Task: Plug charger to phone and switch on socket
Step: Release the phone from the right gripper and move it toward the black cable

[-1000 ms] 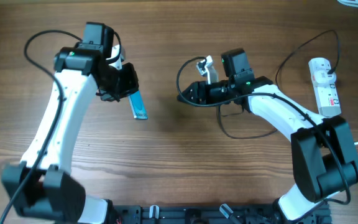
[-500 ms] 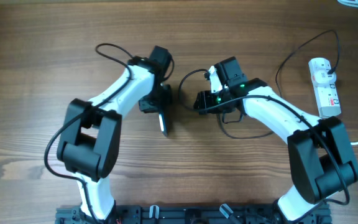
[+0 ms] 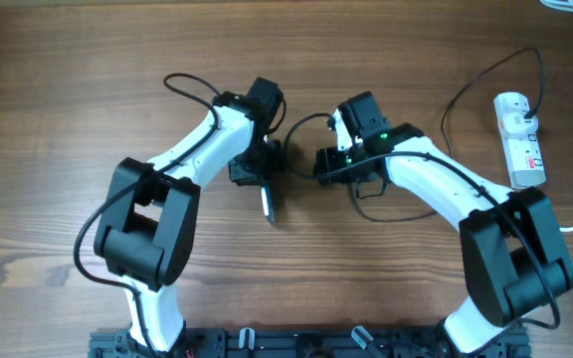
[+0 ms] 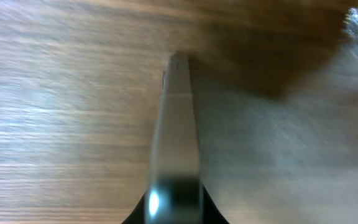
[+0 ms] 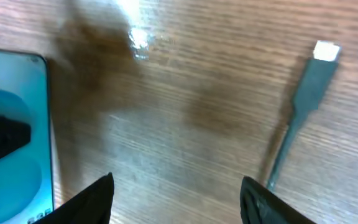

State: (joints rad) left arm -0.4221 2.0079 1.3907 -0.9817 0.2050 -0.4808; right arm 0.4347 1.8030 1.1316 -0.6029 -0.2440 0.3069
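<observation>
Lining up plug w/ phone is what the coming move turns on, and right now they aren't in line. L gripper (image 3: 262,177) is clamped on the phone (image 4: 176,124), holding it edge-on. Its long axis runs straight out from the wrist, so overhead it shows as a thin sliver pointing back toward the robot's base. Can't tell whether the free end touches the surface (image 3: 48,199) or hangs just above it. In the R wrist view the phone sits at the far left of frame, cyan screen facing the cam, white edge toward the middle.

R gripper (image 5: 178,186) is spread wide w/ only bare wood between the fingers. The charger plug (image 5: 312,78) isn't in it. It lies flat on the surface, outside one finger, on the opposite side from the phone. Its long axis runs roughly away from the wrist w/ a slight tilt: metal tip at the far end, thin cable trailing back close by that fingertip. So the open jaws sit between phone and plug, w/ the plug's cable the closer of the two.

Judgement: R arm is the one for the plug, since L is busy w/ the phone. It'd need to shift sideways over the plug, then close across the plug body, not the cable. After that the tip must be turned toward the phone's end; which end has the port I can't make out. The socket (image 3: 521,139) is well apart, at the far R side, nearer the R arm, and its switch step isn't in hand yet.
</observation>
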